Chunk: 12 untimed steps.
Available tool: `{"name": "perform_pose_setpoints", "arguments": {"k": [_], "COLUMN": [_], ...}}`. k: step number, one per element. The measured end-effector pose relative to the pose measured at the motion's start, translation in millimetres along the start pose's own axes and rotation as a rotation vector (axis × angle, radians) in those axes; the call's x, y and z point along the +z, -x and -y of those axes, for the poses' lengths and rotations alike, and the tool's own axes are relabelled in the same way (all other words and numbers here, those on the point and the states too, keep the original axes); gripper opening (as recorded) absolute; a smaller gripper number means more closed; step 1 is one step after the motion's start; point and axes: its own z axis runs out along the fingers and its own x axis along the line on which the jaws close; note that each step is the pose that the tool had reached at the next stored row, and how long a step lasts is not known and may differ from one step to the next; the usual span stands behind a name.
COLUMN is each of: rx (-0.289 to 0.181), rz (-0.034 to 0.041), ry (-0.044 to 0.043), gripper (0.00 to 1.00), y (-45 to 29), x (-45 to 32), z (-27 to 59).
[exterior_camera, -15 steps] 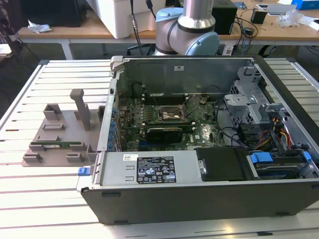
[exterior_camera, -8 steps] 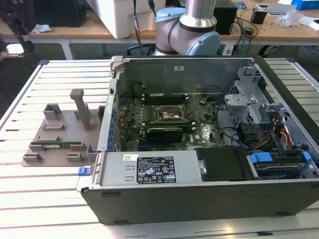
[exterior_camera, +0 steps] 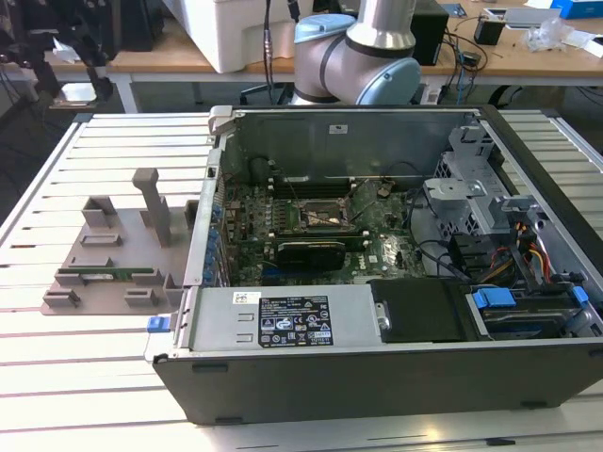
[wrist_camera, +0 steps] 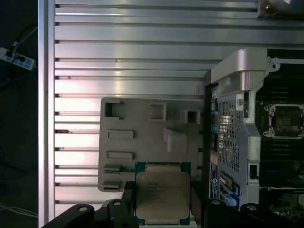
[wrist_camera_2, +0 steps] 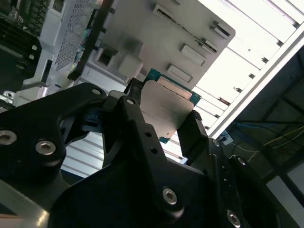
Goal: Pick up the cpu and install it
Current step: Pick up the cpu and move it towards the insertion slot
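Gripper (wrist_camera: 164,213) clasps cpu (wrist_camera: 163,190) between its fingers.

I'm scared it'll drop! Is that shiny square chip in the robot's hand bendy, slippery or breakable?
Probably stiff: the cpu looks perfectly flat though the hand grips only its edges. Its smooth metal top looks slippery, so it might slide. It's thin, so likely light, and a fall could hurt it.
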Motion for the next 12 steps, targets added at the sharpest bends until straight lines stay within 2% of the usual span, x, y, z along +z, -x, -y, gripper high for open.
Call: {"name": "perform_pose_setpoints", "arguments": {"k": [2, 3, 11, 12], "rx": [0.000, 0.000, 0.000, 0.000], "rz": [-0.0012, -0.0017, -0.0064, -0.0066], "ry": [0.0000, -0.0001, -0.0001, 0.0000], "gripper": [0.55, 0.55, 0.55, 0.55], "y": [19.9, 26.4, 70.7, 74.4], "x": [0.3, 0.3, 1.2, 1.5], "z": [0.2, 0.2, 0.6, 0.7]}}
